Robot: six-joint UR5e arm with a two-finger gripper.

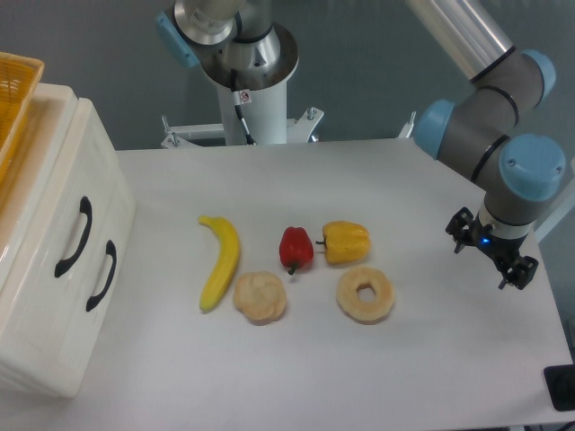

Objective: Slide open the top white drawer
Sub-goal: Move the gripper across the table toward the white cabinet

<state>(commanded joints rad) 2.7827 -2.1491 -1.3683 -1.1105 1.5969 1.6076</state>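
Observation:
The cream-white cabinet stands at the table's left edge, its front facing right. The top white drawer (56, 193) is the upper, left-hand front panel with a curved black bar handle (74, 236). It sits flush with the cabinet front, closed. The lower drawer (108, 233) below it has an identical handle (101, 276). My gripper (490, 253) hangs over the table's right side, far from the cabinet. It points down, and its dark fingers are spread apart and empty.
An orange-yellow basket (13, 85) rests on top of the cabinet. Mid-table lie a banana (220, 260), a red pepper (296, 248), a yellow pepper (347, 241) and two round pastries (260, 297) (366, 294). The robot's base column (247, 85) stands at the back.

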